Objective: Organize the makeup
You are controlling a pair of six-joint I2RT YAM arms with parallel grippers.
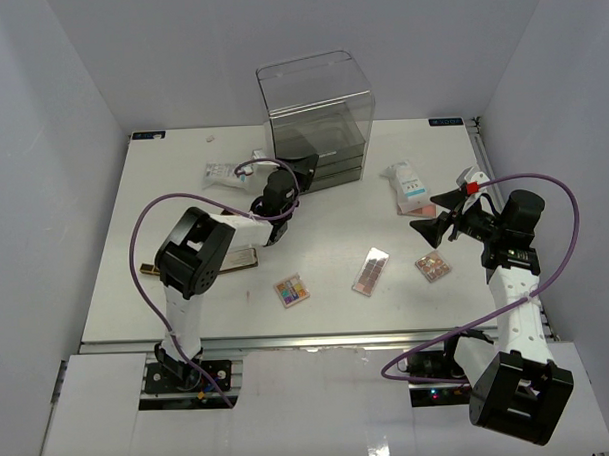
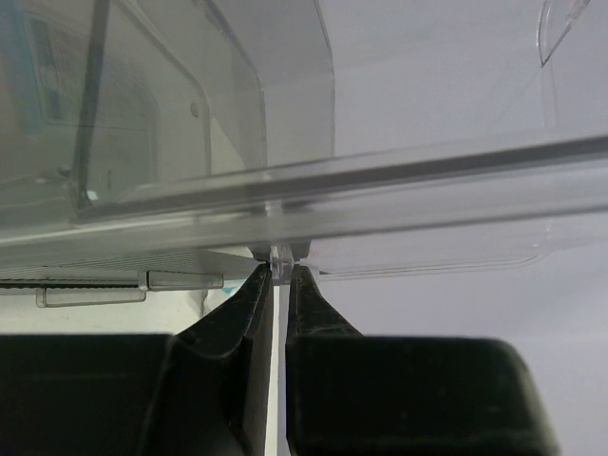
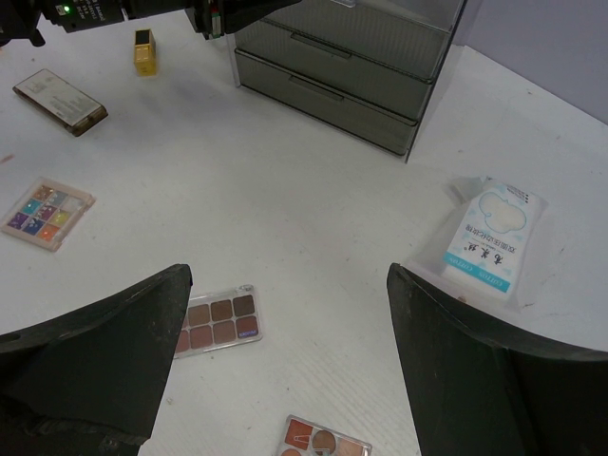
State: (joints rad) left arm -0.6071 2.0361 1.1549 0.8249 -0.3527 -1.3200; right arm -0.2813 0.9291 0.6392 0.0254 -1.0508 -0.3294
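My left gripper (image 1: 283, 177) is shut on a small clear handle tab (image 2: 280, 263) at the front of the clear drawer box (image 1: 315, 113). A white packet (image 1: 223, 173) lies left of the box. A bronze compact (image 3: 62, 100) lies by the left arm. My right gripper (image 1: 442, 221) is open and empty, held above the table. Below it (image 3: 287, 285) lie a brown eyeshadow palette (image 3: 217, 321), a second palette (image 3: 323, 445) and a white-blue packet (image 3: 489, 237). A colourful palette (image 1: 292, 289) lies mid-table.
A small gold item (image 3: 143, 50) stands near the box's left corner. A purple cable (image 1: 144, 229) loops from the left arm, another (image 1: 560, 239) from the right. White walls close in the table on three sides.
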